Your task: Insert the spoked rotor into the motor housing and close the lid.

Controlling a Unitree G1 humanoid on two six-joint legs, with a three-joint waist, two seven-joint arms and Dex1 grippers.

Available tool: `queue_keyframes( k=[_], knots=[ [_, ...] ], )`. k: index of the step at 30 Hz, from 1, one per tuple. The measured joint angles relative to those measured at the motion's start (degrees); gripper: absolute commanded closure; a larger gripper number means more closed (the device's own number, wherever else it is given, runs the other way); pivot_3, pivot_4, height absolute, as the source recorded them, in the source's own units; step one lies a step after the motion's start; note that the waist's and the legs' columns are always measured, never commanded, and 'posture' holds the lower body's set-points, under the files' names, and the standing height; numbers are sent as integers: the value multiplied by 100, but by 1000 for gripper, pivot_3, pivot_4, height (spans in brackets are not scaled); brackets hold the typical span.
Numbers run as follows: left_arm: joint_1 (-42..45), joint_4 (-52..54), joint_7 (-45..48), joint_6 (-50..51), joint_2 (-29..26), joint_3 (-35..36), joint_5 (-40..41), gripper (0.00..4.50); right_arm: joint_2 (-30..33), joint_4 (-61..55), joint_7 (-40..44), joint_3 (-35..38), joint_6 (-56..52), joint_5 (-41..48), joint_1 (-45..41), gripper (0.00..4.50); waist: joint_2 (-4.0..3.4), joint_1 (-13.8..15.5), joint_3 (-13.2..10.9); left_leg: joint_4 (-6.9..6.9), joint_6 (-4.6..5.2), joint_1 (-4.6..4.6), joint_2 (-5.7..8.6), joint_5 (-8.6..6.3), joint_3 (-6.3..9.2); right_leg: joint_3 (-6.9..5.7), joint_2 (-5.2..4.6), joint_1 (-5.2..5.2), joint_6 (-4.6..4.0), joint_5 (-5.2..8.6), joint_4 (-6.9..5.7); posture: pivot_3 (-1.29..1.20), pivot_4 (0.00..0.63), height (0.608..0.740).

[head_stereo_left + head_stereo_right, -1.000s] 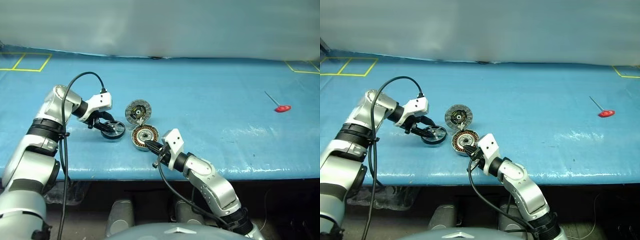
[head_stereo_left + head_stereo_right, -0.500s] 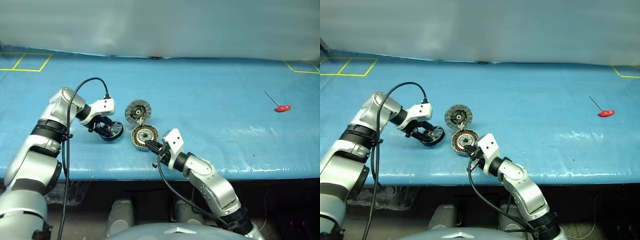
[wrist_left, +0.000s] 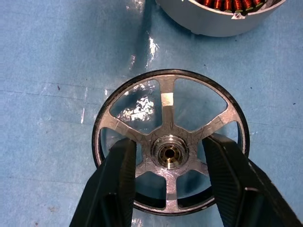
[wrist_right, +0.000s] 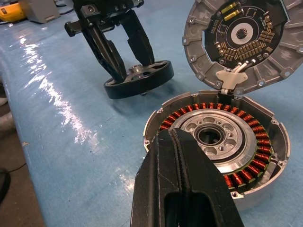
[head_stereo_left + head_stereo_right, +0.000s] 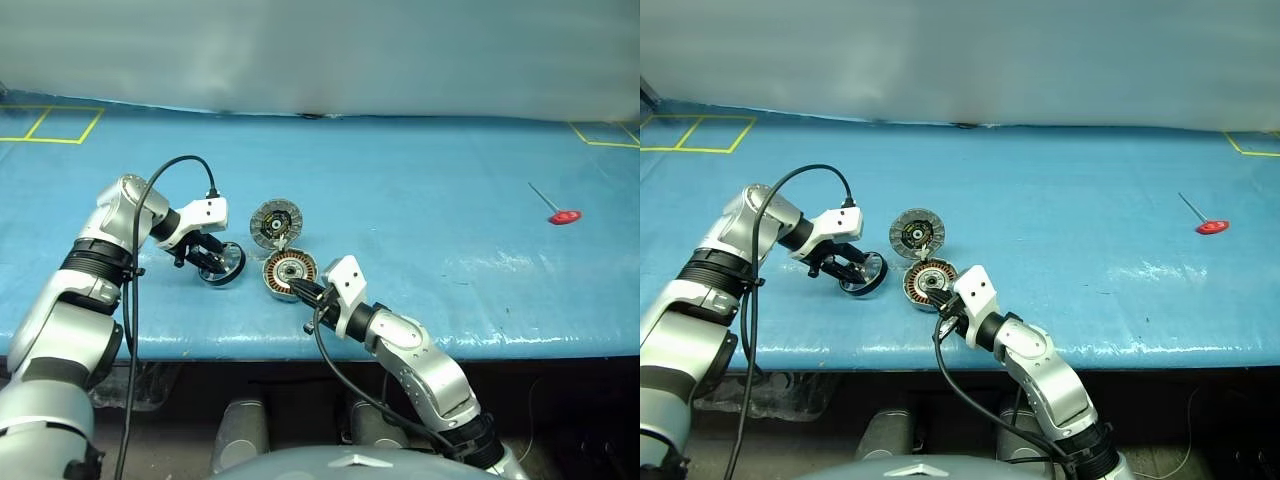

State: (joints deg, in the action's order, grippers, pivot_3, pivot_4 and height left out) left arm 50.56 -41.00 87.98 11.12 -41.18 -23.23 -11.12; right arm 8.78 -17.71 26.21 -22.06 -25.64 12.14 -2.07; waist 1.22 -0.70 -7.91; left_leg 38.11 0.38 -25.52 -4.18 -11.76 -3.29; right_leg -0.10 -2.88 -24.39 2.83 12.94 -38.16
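Blue mat (image 5: 420, 200): work surface under all parts.
Left arm: bent at the elbow, reaching in from the side, wrist angled steeply down.
Left gripper (image 3: 169, 158): fingers (image 3: 120, 170) spread, one on each side of the hub, tips pushed between the spokes; whether they press the hub cannot be told.
Spoked rotor (image 3: 169, 142): directly under the left gripper, tilted, one edge on the mat; black rim, silver spokes.
Right arm: low, reaching forward and across, wrist close to level.
Right gripper (image 4: 176, 156): fingers pressed together, holding nothing, tips reaching in over the near rim of the housing.
Motor housing (image 4: 222, 151): under the tips of the right gripper, copper windings exposed, beside the rotor but apart.
Lid (image 4: 241, 40): hinged up beyond the housing, dark inner face towards the right gripper.
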Motion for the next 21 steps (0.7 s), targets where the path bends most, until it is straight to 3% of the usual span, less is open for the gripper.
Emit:
queue_keyframes(
  k=[7, 8, 10, 17, 21],
  knots=[
    [-44, 127, 73, -1, -186, 7, 4, 2632, -9, 5, 4, 6, -1, -3, -104, 4500, 0, -18, 0, 0, 0, 0, -2, 0, 1, 1, 4, -2, -5, -3, -2, 0, 150, 740],
    [-68, 211, 87, 1, -258, 23, 13, 2853, -9, 5, 5, 9, -3, -2, -121, 4500, 0, -17, 0, -1, 0, 0, -4, 0, 1, 1, 5, -2, -7, -4, -2, 0, 150, 740],
    [-222, 550, 160, 13, -524, 101, 75, 3266, -3, 7, 9, 11, -14, 0, -133, 4500, 0, -21, 0, -3, 0, 0, -6, 0, 1, 1, 5, -3, -10, -4, -2, 0, 150, 740],
    [-1411, 2403, 410, 342, -1693, 647, 777, 3266, 160, 37, 80, 215, -61, 30, -221, 4500, -1, -46, -1, -3, -2, 0, -22, 0, -6, 4, 15, -6, -17, -3, -3, 0, 150, 740],
    [-2134, 3470, 357, 738, -1952, 1146, 1264, 3266, 220, 94, 141, 402, -61, 73, -332, 4500, -1, 12, -1, 2, -9, 2, -29, 5, -6, 3, 20, -4, -13, 0, -3, 0, 150, 740]
  ],
)
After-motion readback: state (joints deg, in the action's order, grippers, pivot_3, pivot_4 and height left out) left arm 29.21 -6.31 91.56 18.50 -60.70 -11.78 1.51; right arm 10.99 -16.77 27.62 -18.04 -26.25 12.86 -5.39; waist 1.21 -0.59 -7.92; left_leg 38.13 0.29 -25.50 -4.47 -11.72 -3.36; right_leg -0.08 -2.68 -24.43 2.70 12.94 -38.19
